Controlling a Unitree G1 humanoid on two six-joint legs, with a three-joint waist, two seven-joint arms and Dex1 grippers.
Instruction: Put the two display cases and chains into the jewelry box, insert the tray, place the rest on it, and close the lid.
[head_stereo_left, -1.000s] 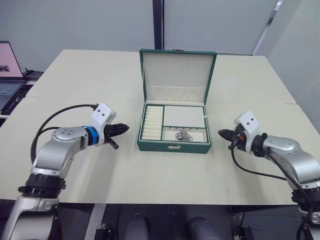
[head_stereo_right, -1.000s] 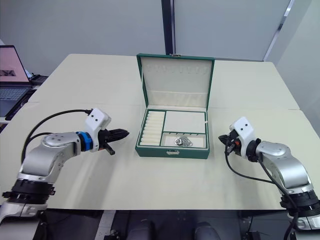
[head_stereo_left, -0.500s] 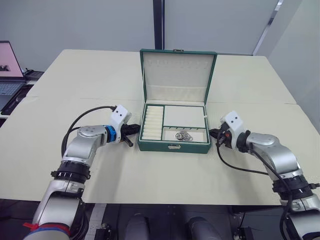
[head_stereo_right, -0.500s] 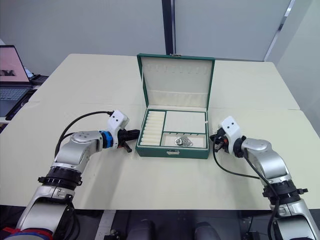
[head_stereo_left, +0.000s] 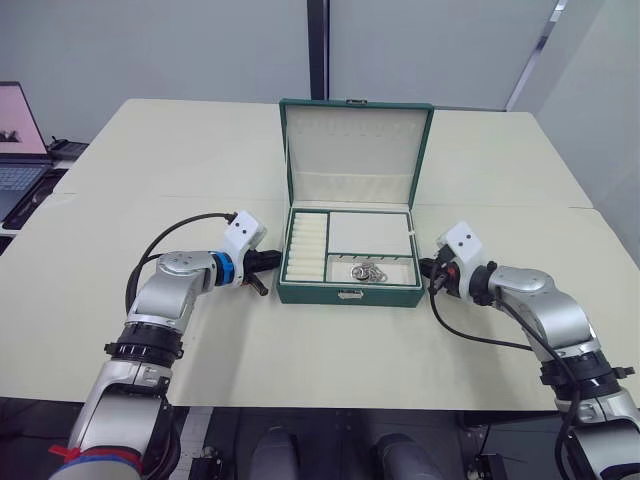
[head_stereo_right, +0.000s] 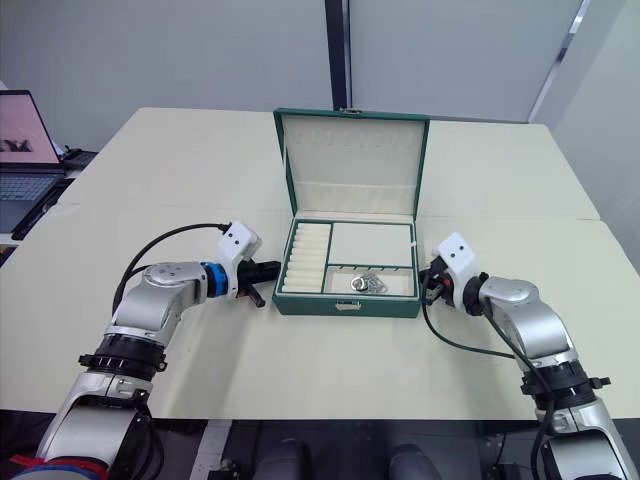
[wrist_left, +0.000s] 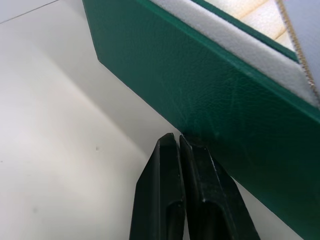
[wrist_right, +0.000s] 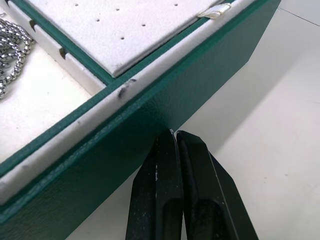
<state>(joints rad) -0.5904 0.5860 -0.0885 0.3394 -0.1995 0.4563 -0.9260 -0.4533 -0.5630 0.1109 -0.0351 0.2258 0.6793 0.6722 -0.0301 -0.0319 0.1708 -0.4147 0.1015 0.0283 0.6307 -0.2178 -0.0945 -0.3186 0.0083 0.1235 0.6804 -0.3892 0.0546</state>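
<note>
Looks like an office or lab room: two plain beige tables (head_stereo_left: 150, 160) pushed together, bare grey walls (head_stereo_left: 150, 50) with a dark vertical strip, and an open laptop (head_stereo_left: 18, 140) on a side desk at the left.

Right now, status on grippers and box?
Left gripper shut, at jewelry box left wall. Right gripper shut, at right wall. Lid open, tray in, chain inside.

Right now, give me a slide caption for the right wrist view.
Right gripper, fingers shut, tips against the green jewelry box side wall.
</note>
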